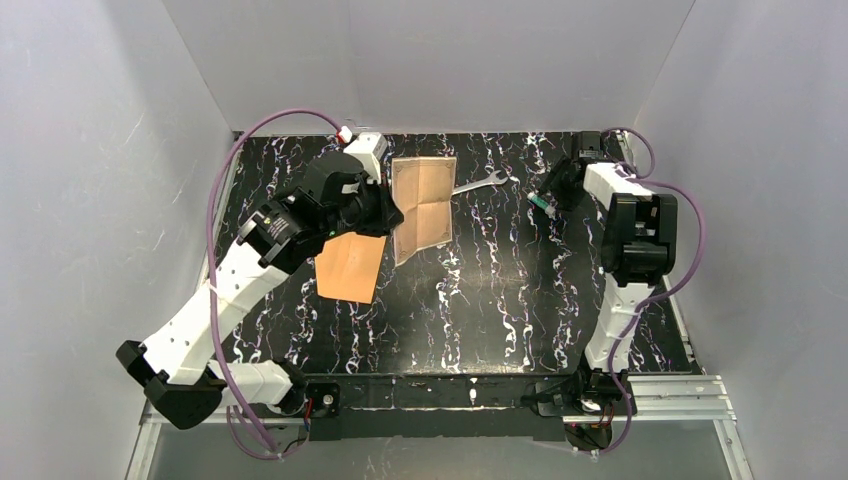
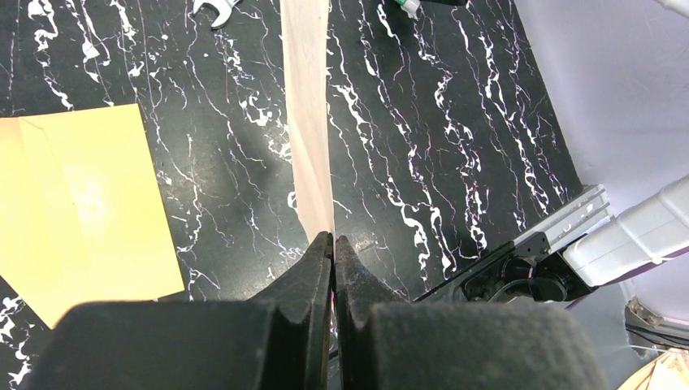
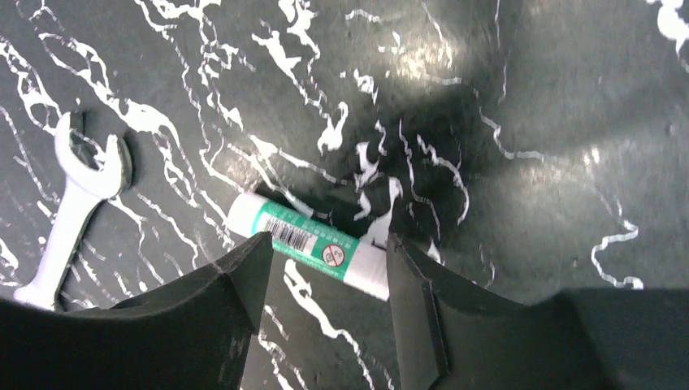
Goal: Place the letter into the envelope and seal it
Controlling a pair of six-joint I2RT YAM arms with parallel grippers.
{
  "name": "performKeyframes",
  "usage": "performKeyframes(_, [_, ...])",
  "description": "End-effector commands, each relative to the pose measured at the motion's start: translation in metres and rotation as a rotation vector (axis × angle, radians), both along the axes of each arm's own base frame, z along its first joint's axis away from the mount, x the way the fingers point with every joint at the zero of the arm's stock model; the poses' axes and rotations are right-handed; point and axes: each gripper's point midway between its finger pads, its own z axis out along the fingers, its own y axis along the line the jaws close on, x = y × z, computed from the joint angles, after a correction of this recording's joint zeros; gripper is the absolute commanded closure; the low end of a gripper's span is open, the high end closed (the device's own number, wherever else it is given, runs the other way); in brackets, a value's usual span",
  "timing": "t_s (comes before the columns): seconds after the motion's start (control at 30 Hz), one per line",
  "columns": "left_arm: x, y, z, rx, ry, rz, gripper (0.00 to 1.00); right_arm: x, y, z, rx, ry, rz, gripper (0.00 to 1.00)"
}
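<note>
The letter (image 1: 422,205) is a pale cream-tan creased sheet, lifted off the table at the back centre. My left gripper (image 1: 388,217) is shut on its left edge; in the left wrist view the letter (image 2: 309,122) runs edge-on away from the closed gripper (image 2: 334,241). The orange-brown envelope (image 1: 350,267) lies flat on the table just in front of that gripper, and shows at the left in the left wrist view (image 2: 77,207). My right gripper (image 1: 545,203) is open at the back right, with its fingers either side of a green-and-white glue stick (image 3: 313,244) lying on the table.
A white open-ended wrench (image 1: 480,182) lies on the black marbled table (image 1: 500,300) right of the letter, also seen in the right wrist view (image 3: 77,203). White walls enclose the left, back and right. A metal rail (image 1: 640,398) runs along the near edge.
</note>
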Motion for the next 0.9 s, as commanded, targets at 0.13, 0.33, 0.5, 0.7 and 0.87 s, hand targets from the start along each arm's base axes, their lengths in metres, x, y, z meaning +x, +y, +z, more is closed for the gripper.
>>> performKeyframes(0.13, [-0.004,0.014,0.013,0.007,-0.054,0.011,1.0,-0.014,0.046,0.041,0.192,-0.06,0.035,0.38])
performKeyframes(0.33, [-0.008,0.016,0.019,0.013,-0.074,-0.013,1.0,-0.016,0.05,0.07,0.187,-0.122,0.07,0.37])
performKeyframes(0.5, [-0.023,0.008,0.021,0.038,-0.104,-0.173,1.0,-0.028,0.07,0.137,0.202,-0.281,0.257,0.35])
performKeyframes(0.7, [-0.066,-0.006,0.028,0.054,-0.168,-0.536,1.0,-0.094,0.146,0.265,0.31,-0.668,0.846,0.23])
performKeyframes(0.87, [-0.082,-0.004,0.036,0.095,-0.262,-0.701,1.0,-0.191,0.199,0.358,0.38,-0.968,1.244,0.06])
